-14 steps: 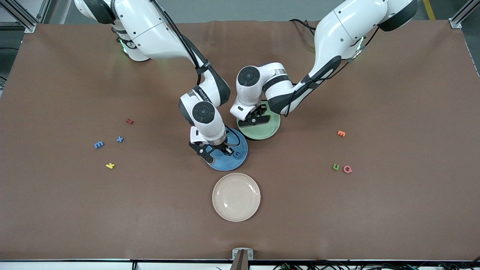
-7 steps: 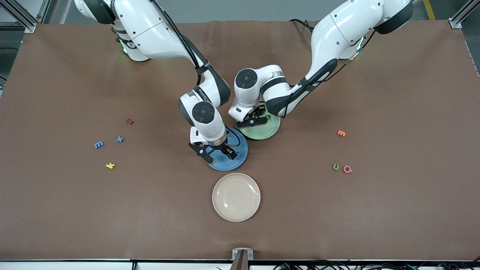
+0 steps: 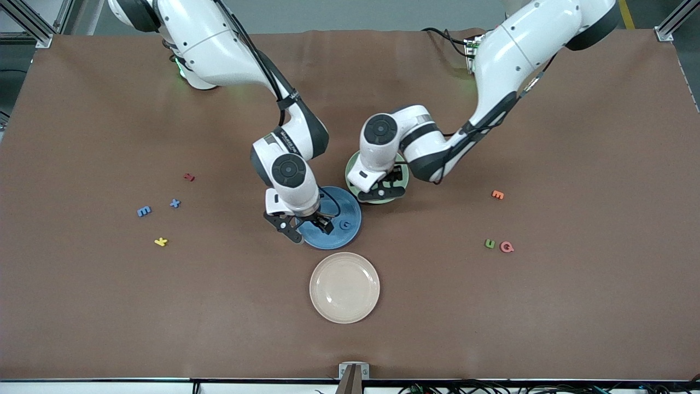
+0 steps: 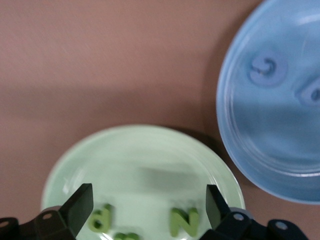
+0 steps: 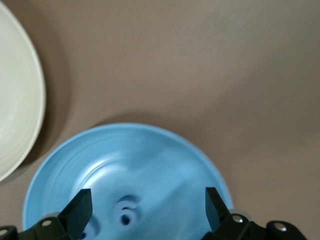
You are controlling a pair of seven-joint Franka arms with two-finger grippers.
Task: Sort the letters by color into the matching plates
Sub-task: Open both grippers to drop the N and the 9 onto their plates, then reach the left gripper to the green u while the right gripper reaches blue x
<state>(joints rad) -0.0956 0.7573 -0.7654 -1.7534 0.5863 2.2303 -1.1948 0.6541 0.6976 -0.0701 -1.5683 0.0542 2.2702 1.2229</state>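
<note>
The blue plate [image 3: 342, 239] holds a blue letter G [image 3: 345, 224]; the right wrist view shows the plate [image 5: 165, 150] and a blue letter [image 5: 125, 212] in it. My right gripper [image 3: 307, 224] hangs open and empty over it. The pale green plate [image 3: 351, 169] lies beside it. My left gripper [image 3: 386, 189] is open and empty just above it, over green letters N [image 4: 184, 221] and P [image 4: 101, 218]. Two blue letters [image 3: 144, 210] [image 3: 174, 203] lie loose toward the right arm's end. A green letter U [image 3: 490, 243] lies toward the left arm's end.
A cream plate [image 3: 344, 287] lies nearer the front camera than the blue plate. Yellow [image 3: 161, 241] and dark red [image 3: 189, 177] letters lie by the loose blue ones. An orange letter [image 3: 497, 194] and a pink Q [image 3: 507, 247] lie near the green U.
My right gripper shifted toward the right arm's end of the blue plate, uncovering the G. My left gripper moved across the green plate toward its edge nearer the front camera.
</note>
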